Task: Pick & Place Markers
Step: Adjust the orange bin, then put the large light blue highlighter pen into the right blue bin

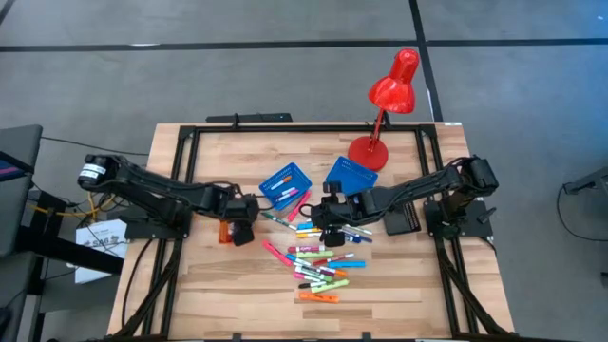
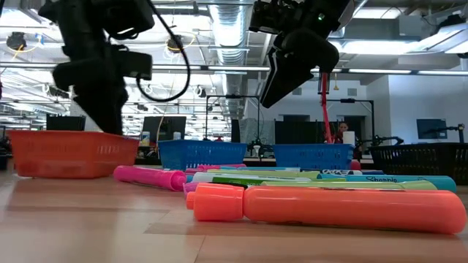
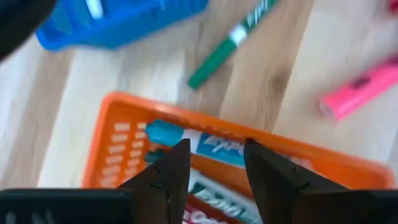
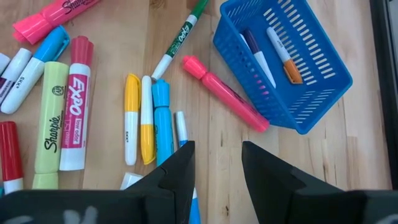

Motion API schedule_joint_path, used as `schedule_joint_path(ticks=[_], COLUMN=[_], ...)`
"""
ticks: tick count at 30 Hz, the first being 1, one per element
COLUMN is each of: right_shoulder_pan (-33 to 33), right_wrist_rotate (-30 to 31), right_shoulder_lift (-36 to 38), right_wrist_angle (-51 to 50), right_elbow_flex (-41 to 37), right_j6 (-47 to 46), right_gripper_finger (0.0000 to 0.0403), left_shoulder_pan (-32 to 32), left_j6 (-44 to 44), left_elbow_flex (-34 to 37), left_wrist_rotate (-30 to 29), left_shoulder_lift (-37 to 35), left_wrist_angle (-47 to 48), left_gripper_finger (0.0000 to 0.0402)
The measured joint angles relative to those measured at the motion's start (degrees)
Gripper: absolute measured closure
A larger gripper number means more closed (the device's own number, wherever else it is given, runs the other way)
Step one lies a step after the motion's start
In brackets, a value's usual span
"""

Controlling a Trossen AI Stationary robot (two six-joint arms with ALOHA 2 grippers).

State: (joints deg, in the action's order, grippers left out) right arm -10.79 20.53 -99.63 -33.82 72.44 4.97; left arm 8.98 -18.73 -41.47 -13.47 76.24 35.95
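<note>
Many markers (image 1: pixel 318 258) in pink, green, blue, orange and yellow lie scattered flat on the wooden table; the low view shows an orange one (image 2: pixel 329 208) nearest. My left gripper (image 1: pixel 243 211) (image 3: pixel 214 163) hangs open just above the orange tray (image 1: pixel 226 233) (image 3: pixel 124 115), which holds a teal-capped marker (image 3: pixel 208 144) and others. My right gripper (image 1: pixel 329 215) (image 4: pixel 217 158) is open and raised (image 2: pixel 281 80) above the far end of the scattered markers, with a blue marker (image 4: pixel 163 121) and a yellow one (image 4: pixel 130 115) below it.
Two blue trays (image 1: pixel 285 182) (image 1: pixel 351 175) stand toward the far side; one (image 4: pixel 323 99) holds three markers. A black tray (image 1: pixel 401 220) sits under the right arm. A red desk lamp (image 1: pixel 391 95) stands at the far edge. A green marker (image 3: pixel 230 43) lies between the orange and blue trays.
</note>
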Motion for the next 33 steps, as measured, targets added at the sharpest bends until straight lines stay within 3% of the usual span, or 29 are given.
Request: schedule_joint_path(ticks=[10, 15, 22, 29, 33], right_shoulder_pan=[0.02, 0.3, 2.32, 4.43, 5.4], right_wrist_rotate=[0.02, -0.59, -8.69, -14.41, -17.6], right_shoulder_lift=[0.0, 0.0, 0.0, 0.0, 0.02], right_wrist_angle=[0.23, 3.81, 9.71, 7.14, 7.67], right_elbow_flex=[0.0, 0.0, 0.0, -0.19, -3.49], right_j6=[0.0, 0.04, 0.02, -0.55, -1.03], right_gripper_finger=[0.028, 0.028, 0.028, 0.028, 0.028], left_shoulder_pan=[0.23, 1.44, 1.63, 1.63, 1.63], left_j6=[0.94, 1.87, 10.43, 13.77, 13.79], left_elbow_flex=[0.0, 0.0, 0.0, -0.02, -0.02], left_wrist_rotate=[0.15, 0.17, -0.66, -0.58, 2.48], left_shoulder_lift=[-0.85, -4.69, -7.17, -3.19, -0.8], left_wrist_angle=[-1.36, -8.54, -17.96, -20.98, -22.16], left_gripper_finger=[0.0257, 0.0268, 0.0262, 0.0242, 0.0238])
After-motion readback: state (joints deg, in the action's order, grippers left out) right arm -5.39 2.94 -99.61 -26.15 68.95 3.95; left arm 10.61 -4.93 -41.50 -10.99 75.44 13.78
